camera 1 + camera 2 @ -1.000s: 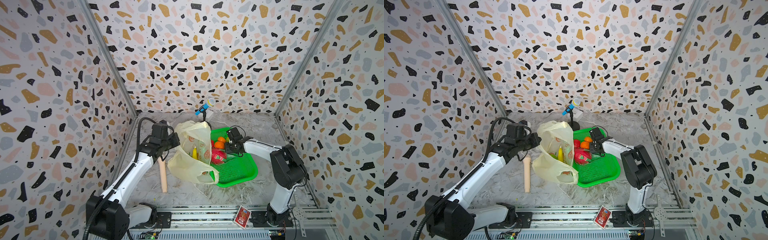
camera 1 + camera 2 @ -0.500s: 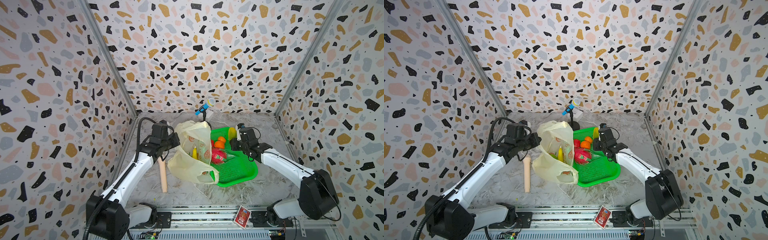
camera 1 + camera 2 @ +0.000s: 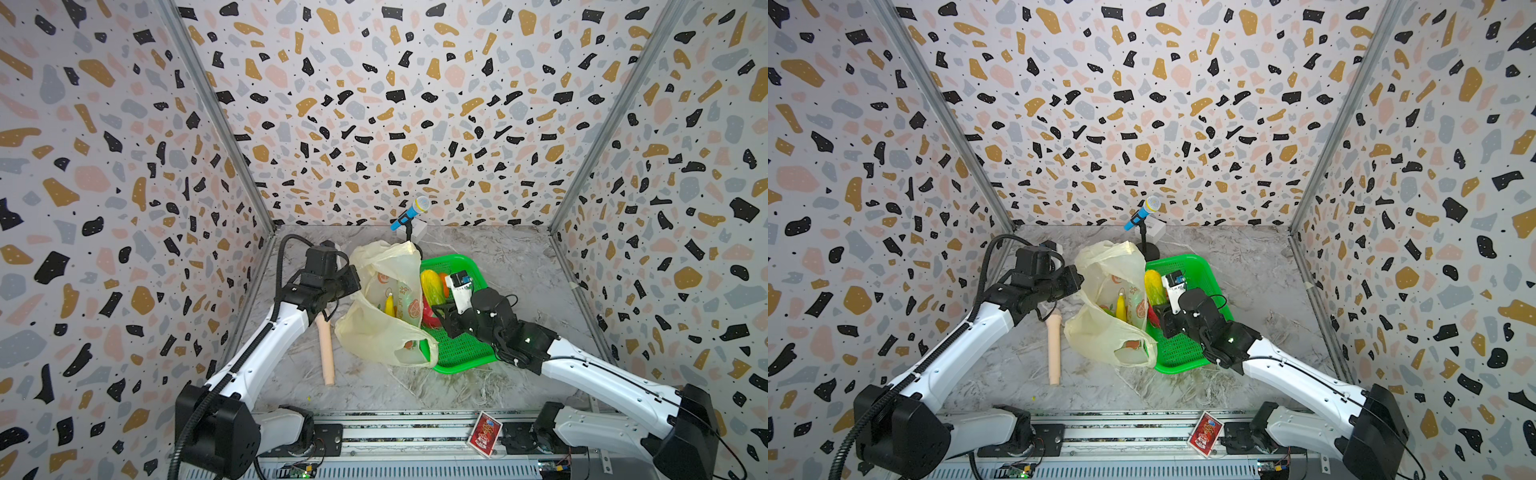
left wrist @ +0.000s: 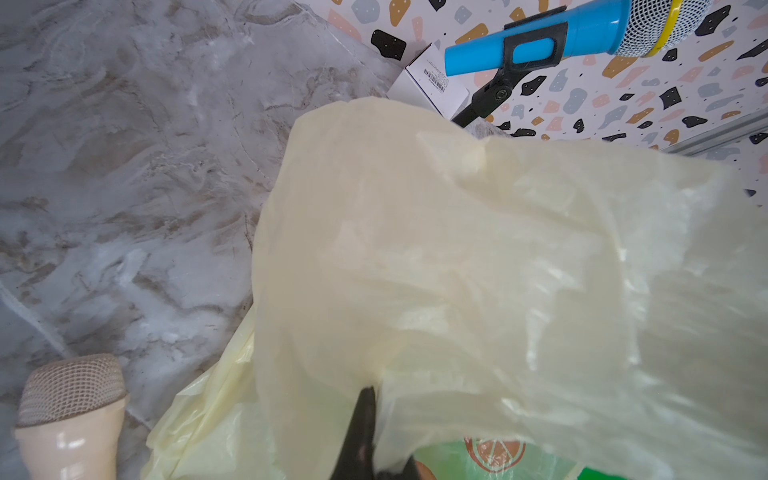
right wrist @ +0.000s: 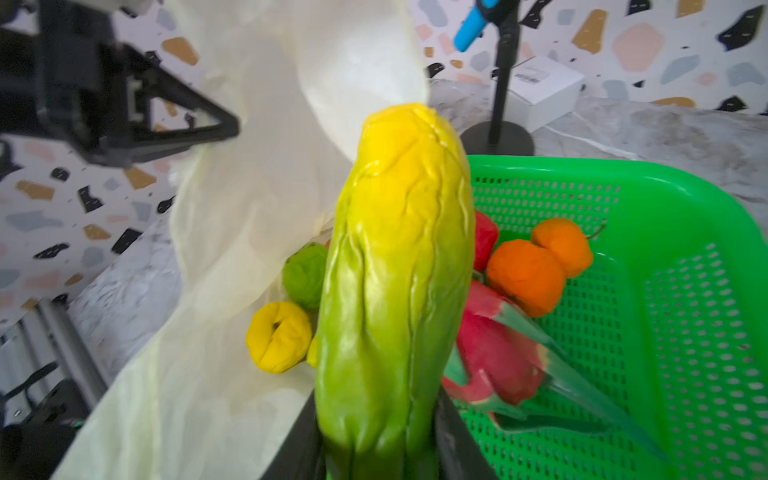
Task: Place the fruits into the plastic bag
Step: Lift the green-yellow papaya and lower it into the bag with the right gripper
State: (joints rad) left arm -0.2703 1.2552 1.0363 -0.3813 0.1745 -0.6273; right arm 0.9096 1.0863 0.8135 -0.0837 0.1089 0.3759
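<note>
The pale-yellow plastic bag (image 3: 386,328) (image 3: 1100,332) (image 4: 457,270) (image 5: 249,208) stands open beside the green basket (image 3: 465,357) (image 3: 1183,353) (image 5: 685,291). My left gripper (image 3: 353,282) (image 3: 1077,282) (image 4: 368,390) is shut on the bag's upper rim and holds it up. My right gripper (image 3: 440,309) (image 3: 1163,309) (image 5: 374,449) is shut on the green-yellow mango (image 3: 432,286) (image 3: 1154,286) (image 5: 395,270), upright at the bag's mouth. A banana (image 3: 389,305) (image 3: 1120,307) stands inside the bag. A lemon (image 5: 278,336) and a bumpy green fruit (image 5: 305,274) lie at the bag's opening. Two oranges (image 5: 525,274) and the dragon fruit (image 5: 494,353) lie in the basket.
A beige cylinder (image 3: 326,353) (image 3: 1054,349) (image 4: 70,415) lies on the marble floor left of the bag. A blue microphone on a black stand (image 3: 409,212) (image 3: 1142,212) (image 4: 561,37) and a white box (image 4: 432,83) (image 5: 536,87) stand behind. A red card (image 3: 484,428) leans on the front rail.
My right gripper has carried the mango from the back of the basket leftwards to the bag's mouth, and its arm has swung round. The left gripper and the bag have stayed put.
</note>
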